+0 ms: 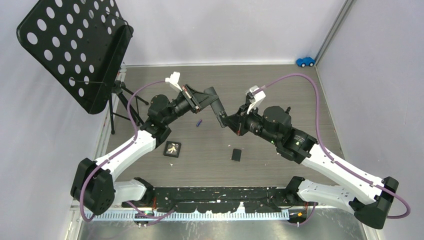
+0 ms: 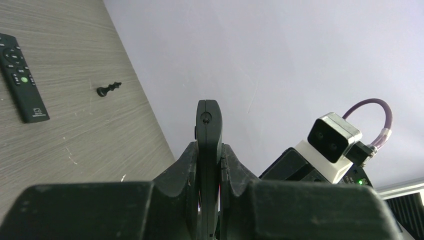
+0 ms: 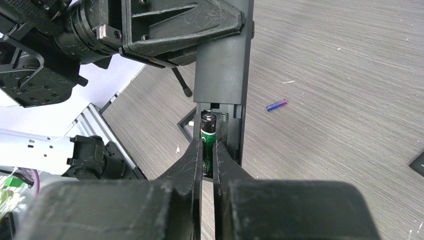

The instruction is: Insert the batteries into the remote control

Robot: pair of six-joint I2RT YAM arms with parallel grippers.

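My left gripper is shut on a black remote and holds it above the table; in the left wrist view the remote stands edge-on between the jaws. In the right wrist view its battery compartment is open. My right gripper is nearly shut and presses on a dark green battery in the compartment's left slot. In the top view the right gripper meets the remote's lower end. A blue battery lies on the table, also shown in the right wrist view. No orange battery is in view.
The small black cover plate lies near the middle front. A black square tile lies to its left. A second remote and a black chess piece lie on the table. A perforated music stand stands far left, a blue toy car far right.
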